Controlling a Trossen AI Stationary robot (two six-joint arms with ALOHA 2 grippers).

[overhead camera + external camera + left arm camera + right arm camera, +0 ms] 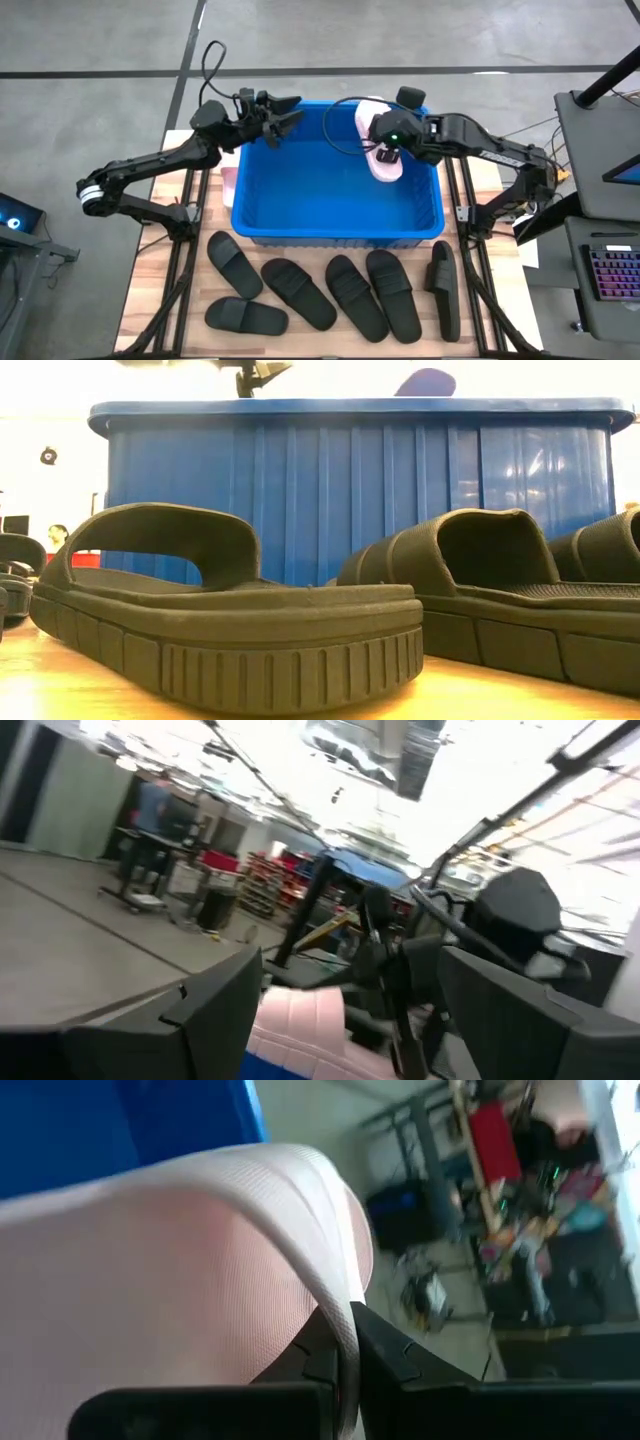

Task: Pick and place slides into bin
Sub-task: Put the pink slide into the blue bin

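1. Black slides (230, 630) lie on the table, in front of the bin (340, 195).
2. Right gripper (388, 148), jaws pinched on a pink slide (378, 140), holds it over the bin.
3. Left gripper (283, 115) has wide jaws, nothing between them.

A: What do the arms look like?
B: Both are dark and jointed. The left arm (150, 165) has a white band at its elbow and a looping black cable.
A: And the right arm (480, 145)?
B: A small green light glows at its wrist, and its fingers (385, 1350) are black, angular plastic.
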